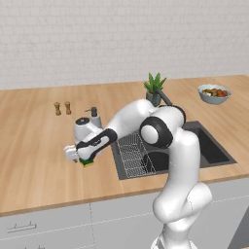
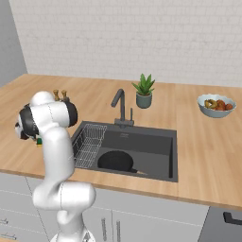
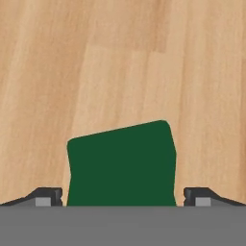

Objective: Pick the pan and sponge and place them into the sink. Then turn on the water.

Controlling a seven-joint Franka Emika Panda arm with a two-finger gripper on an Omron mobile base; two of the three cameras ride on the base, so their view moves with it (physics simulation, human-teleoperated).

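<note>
The sponge [image 3: 121,163] lies on the wooden counter, its green top facing the hand camera. My gripper [image 3: 123,194] hangs low over it and is open, one dark fingertip [image 3: 48,196] on each side of the sponge with a small gap at both. In the left base view the gripper [image 1: 83,159] points down at the sponge [image 1: 88,164], left of the sink [image 1: 214,151]. The black pan [image 2: 116,161] rests on the sink's [image 2: 151,144] floor beside the wire rack [image 2: 90,142].
A soap bottle [image 1: 94,116] stands just behind the hand. Two small shakers [image 1: 62,108] sit further back. The faucet [image 2: 120,106] and a potted plant [image 2: 143,92] stand behind the sink. A bowl of fruit [image 2: 216,105] is at the far right.
</note>
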